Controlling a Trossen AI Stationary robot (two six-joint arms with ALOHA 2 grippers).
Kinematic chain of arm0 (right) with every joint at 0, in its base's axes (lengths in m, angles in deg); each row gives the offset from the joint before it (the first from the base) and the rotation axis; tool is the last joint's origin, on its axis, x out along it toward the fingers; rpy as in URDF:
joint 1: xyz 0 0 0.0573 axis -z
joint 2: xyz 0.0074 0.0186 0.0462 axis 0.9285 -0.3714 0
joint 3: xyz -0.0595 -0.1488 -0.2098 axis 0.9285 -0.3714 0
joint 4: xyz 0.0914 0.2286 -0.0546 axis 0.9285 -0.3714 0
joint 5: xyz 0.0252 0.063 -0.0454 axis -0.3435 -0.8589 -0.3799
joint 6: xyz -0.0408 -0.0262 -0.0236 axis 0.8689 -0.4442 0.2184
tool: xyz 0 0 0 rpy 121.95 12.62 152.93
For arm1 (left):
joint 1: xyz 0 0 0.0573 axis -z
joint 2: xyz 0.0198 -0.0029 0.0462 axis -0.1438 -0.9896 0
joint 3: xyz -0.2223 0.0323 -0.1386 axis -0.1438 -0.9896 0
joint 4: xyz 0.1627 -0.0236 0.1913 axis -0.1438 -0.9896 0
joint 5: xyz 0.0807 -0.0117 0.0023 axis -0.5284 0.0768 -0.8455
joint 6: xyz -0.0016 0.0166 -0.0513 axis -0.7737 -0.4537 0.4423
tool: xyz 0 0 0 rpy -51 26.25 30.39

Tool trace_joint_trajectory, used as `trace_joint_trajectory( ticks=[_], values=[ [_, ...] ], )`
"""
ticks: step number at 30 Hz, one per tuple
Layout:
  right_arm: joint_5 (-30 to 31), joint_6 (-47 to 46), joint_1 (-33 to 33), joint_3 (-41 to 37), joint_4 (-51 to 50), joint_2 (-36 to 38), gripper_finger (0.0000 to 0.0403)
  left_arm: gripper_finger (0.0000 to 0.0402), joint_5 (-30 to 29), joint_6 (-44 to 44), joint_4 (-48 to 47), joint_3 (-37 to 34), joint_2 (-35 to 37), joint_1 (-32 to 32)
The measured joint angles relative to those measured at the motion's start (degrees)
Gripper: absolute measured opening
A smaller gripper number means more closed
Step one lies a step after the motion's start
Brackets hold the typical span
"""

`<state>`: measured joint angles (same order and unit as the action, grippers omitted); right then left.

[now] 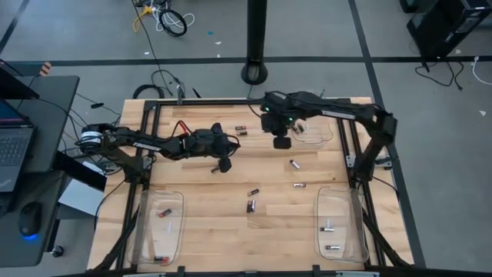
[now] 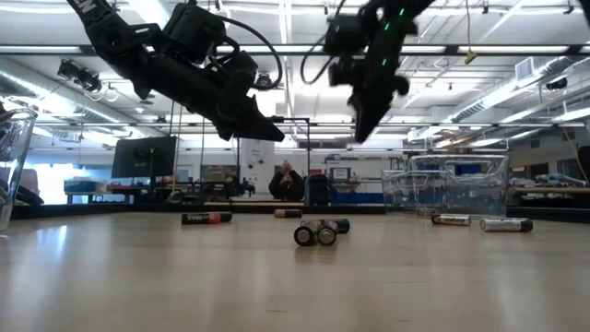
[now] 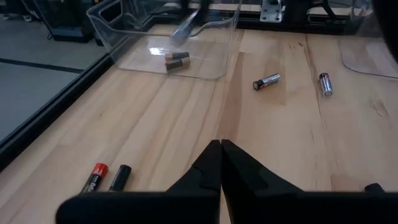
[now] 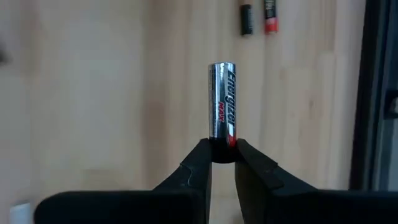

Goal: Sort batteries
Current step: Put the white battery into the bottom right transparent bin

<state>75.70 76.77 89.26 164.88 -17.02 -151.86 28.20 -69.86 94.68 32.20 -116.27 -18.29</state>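
Note:
My right gripper [image 1: 282, 143] hangs above the far middle of the table, shut on a silvery battery [image 4: 222, 99]. My left gripper [image 1: 224, 165] hovers left of it, shut and empty, above bare wood [image 3: 221, 144]. Loose batteries lie on their sides on the table: two silvery ones [image 1: 294, 163] [image 1: 300, 185], three near the middle [image 1: 254, 191] [image 1: 250, 205], one by my left gripper, and a red-banded and a black one [image 3: 98, 177] [image 3: 119, 177]. My right gripper pinches the silvery battery by one end [image 4: 222, 138] between its two fingertips. The fingers come from above, pointing steeply down, in line with the battery. The rest of the cell sticks out beyond the fingertips, lifted clear of the table.
A clear tray [image 1: 314, 129] stands at the far right with batteries in it [image 3: 176, 60]. Two more clear trays sit at the near left [image 1: 161, 227] and near right [image 1: 342, 223], each holding a few batteries. A dark frame [image 1: 146, 138] borders the table.

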Motion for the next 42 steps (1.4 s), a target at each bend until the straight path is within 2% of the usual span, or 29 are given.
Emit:
trace_joint_trajectory(
  ticks=[7, 14, 17, 20, 26, 33, 37, 42],
  values=[
    [0.95, -20.01, -12.72, -2.10, -8.24, 10.57, 0.0057, 0.0013, 0.00, -0.38, 0.52, 0.00, 0.00, 0.00],
    [1.51, -49.12, -29.87, -6.50, -19.30, 18.47, 0.0058, 0.0013, -0.02, -1.88, 0.65, 0.00, 0.00, 0.00],
    [1.33, -61.57, -37.43, -8.84, -20.54, 20.82, 0.0058, 0.0013, -0.02, -1.91, 0.80, 0.00, 0.00, 0.00],
    [0.84, -69.50, -43.86, -11.82, -19.86, 22.29, 0.0058, 0.0013, -0.04, -1.91, 0.80, 0.00, 0.00, 0.00],
    [-1.05, -73.25, -52.66, -22.10, -14.49, 23.30, 0.0058, 0.0013, -0.07, -2.02, 0.80, 0.00, 0.00, 0.00],
    [-7.93, -79.96, -59.64, -33.30, -9.85, 24.50, 0.0059, 0.0013, -0.26, -3.03, 0.65, 0.00, 0.00, 0.00],
    [-7.97, -82.95, -63.20, -35.87, -8.22, 25.36, 0.0059, 0.0013, -0.26, -3.02, 0.62, 0.00, 0.00, 0.00],
    [-6.69, -83.45, -64.39, -40.56, -2.51, 25.34, 0.0061, 0.0013, -0.24, -2.99, 0.60, 0.00, 0.00, 0.00]
  ],
)
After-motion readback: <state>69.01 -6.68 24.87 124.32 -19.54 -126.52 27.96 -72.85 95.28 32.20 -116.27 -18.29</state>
